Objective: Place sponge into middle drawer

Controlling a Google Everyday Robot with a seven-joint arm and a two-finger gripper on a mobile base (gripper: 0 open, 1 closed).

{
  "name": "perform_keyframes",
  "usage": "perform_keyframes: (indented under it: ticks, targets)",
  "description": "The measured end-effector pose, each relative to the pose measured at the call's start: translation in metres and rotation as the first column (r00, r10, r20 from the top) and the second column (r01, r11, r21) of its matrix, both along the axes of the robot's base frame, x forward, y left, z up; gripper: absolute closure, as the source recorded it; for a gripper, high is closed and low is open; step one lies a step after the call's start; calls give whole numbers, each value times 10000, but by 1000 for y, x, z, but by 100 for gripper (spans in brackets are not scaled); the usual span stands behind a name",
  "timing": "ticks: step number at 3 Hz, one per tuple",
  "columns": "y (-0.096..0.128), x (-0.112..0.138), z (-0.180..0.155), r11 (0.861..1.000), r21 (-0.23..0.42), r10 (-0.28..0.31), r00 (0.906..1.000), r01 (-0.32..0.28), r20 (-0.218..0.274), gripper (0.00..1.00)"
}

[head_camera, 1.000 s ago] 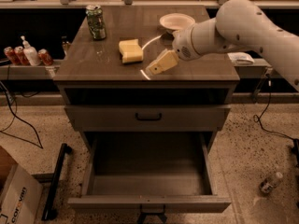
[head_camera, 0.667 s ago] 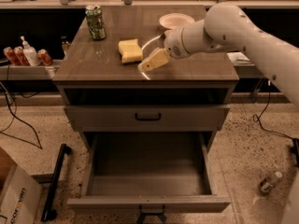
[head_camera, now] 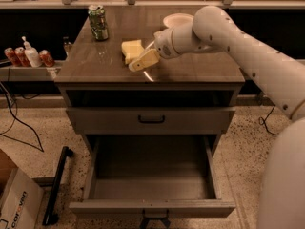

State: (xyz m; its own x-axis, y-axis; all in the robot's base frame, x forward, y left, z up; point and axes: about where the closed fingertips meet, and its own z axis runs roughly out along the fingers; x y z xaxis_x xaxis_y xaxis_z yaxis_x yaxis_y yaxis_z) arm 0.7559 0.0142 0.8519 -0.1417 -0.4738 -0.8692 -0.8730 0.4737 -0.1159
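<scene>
The sponge [head_camera: 130,50], a pale yellow foam block, lies on the cabinet top [head_camera: 200,66] left of centre. My gripper [head_camera: 139,69] hangs just right of and in front of the sponge, low over the top, with its fingers apart and nothing between them. One cream finger [head_camera: 144,60] points down-left and touches or nearly touches the sponge's near right corner. The middle drawer [head_camera: 152,175], a deep grey box, is pulled fully out below, and its floor is bare.
A green can [head_camera: 98,22] stands at the back left of the top and a white bowl [head_camera: 175,20] at the back, behind my wrist. A shallower shut drawer front with a black handle [head_camera: 151,119] sits above the open drawer. A cardboard box [head_camera: 14,204] and a black bar [head_camera: 57,185] lie on the floor at left.
My gripper has moved left across the cabinet top, from right of the sponge to right up against it. The sponge and the drawer have not moved.
</scene>
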Motion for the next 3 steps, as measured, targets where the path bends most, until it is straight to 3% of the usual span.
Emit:
perform_keyframes:
  ticks: [3]
  targets:
    - [25,11,-11,9985,421,353,9987,-338,-357,65]
